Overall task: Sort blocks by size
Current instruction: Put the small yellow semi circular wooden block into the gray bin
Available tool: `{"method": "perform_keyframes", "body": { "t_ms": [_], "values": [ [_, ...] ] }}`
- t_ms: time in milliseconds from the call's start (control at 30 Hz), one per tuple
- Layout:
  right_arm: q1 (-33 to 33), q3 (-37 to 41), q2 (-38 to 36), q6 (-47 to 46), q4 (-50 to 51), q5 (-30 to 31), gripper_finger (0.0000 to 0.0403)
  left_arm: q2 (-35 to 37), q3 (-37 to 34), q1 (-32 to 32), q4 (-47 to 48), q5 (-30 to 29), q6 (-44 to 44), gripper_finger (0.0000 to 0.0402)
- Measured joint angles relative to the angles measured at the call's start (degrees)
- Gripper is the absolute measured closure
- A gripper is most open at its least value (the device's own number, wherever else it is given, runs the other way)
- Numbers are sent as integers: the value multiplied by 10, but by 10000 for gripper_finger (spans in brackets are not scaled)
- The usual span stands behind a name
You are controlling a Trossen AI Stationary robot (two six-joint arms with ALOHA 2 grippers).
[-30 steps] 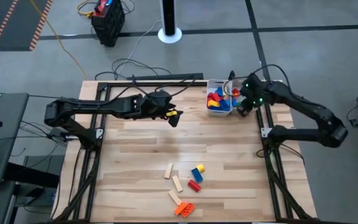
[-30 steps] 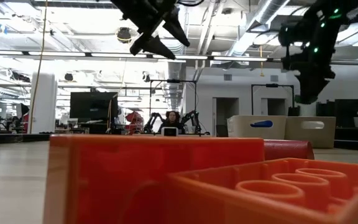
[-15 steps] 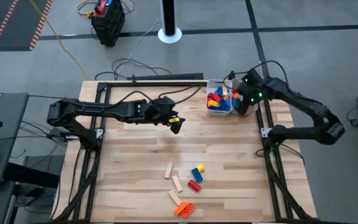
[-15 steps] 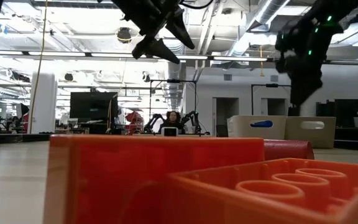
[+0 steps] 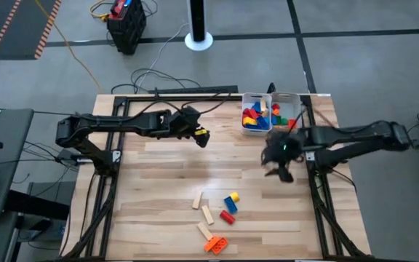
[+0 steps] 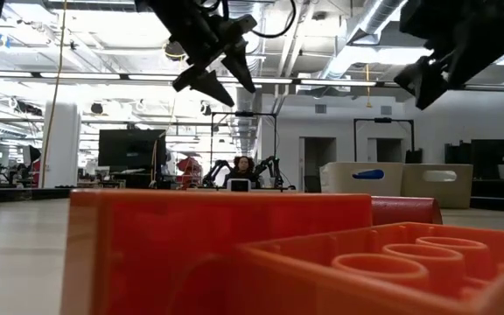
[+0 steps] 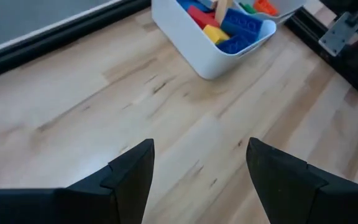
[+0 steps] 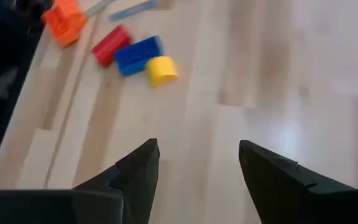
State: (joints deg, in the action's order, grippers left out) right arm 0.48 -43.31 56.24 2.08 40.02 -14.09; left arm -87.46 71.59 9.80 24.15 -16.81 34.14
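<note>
Closest to me, at the near edge of the table [image 5: 158, 182], I see the loose blocks: an orange brick [image 5: 214, 244] at the very front, filling the low view [image 6: 234, 254], then two pale wooden bars [image 5: 206, 214] lying side by side with a third [image 5: 196, 200] just beyond them. Right of the bars sit a red brick [image 5: 228, 217], a blue brick [image 5: 230, 203] and a yellow piece [image 5: 234, 196], bunched together and touching or nearly so.

My right gripper [image 5: 281, 172] hangs above bare wood, beyond that cluster and off to its right, well apart from it. Through its wrist camera I see its fingers [image 8: 135, 171] spread wide with nothing between them, and the red brick [image 8: 110, 45], blue brick [image 8: 138, 55] and yellow piece [image 8: 161, 70] lie ahead of it.

Farther back, my left gripper [image 5: 204, 138] hovers over the far-middle of the table, jaws apart and empty, only wood between its fingers [image 7: 132, 171].

At the far right corner stand two white trays side by side, already holding heaps of red, blue, yellow, orange and green bricks [image 5: 252, 116]; from the left wrist they show [image 7: 197, 53] just ahead of that gripper.
</note>
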Motion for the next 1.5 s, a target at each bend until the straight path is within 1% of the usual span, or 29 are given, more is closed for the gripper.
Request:
{"method": "perform_keyframes", "body": {
  "t_ms": [100, 200, 300, 400, 567, 700, 900, 1033, 1133, 1200, 1300, 1400, 1500],
  "values": [
    [75, 0, 53, -32, -57, 32, 153, 0, 0, 12, -14, 14, -26, 157],
    [110, 0, 113, -69, -105, 38, 153, 0, 0, 31, -17, 55, -49, 157],
    [123, -11, 170, -103, -124, 42, 153, 0, 0, 50, -11, 95, -74, 157],
    [127, -43, 224, -120, -124, 42, 153, 0, 0, 63, -7, 122, -106, 157],
    [140, -104, 313, -121, -116, 47, 153, 0, 0, 83, -5, 173, -155, 157],
    [142, -149, 368, -130, -99, 52, 153, 0, 0, 94, 12, 206, -187, 157],
    [140, -220, 422, -127, -73, 52, 153, 0, 0, 104, 42, 230, -238, 157],
    [141, -250, 460, -123, -47, 52, 153, 0, 0, 111, 54, 246, -261, 157],
    [141, -265, 483, -140, -16, 52, 152, 0, 0, 117, 68, 262, -273, 157],
    [141, -274, 491, -169, -5, 52, 148, 0, 0, 121, 74, 272, -281, 157],
    [136, -280, 491, -215, -2, 47, 131, 0, 0, 125, 83, 274, -293, 157],
    [132, -280, 491, -262, 3, 44, 104, 0, 0, 128, 83, 285, -306, 157],
    [133, -280, 491, -312, 26, 69, 78, 0, 0, 131, 83, 287, -318, 157]
  ]
}}
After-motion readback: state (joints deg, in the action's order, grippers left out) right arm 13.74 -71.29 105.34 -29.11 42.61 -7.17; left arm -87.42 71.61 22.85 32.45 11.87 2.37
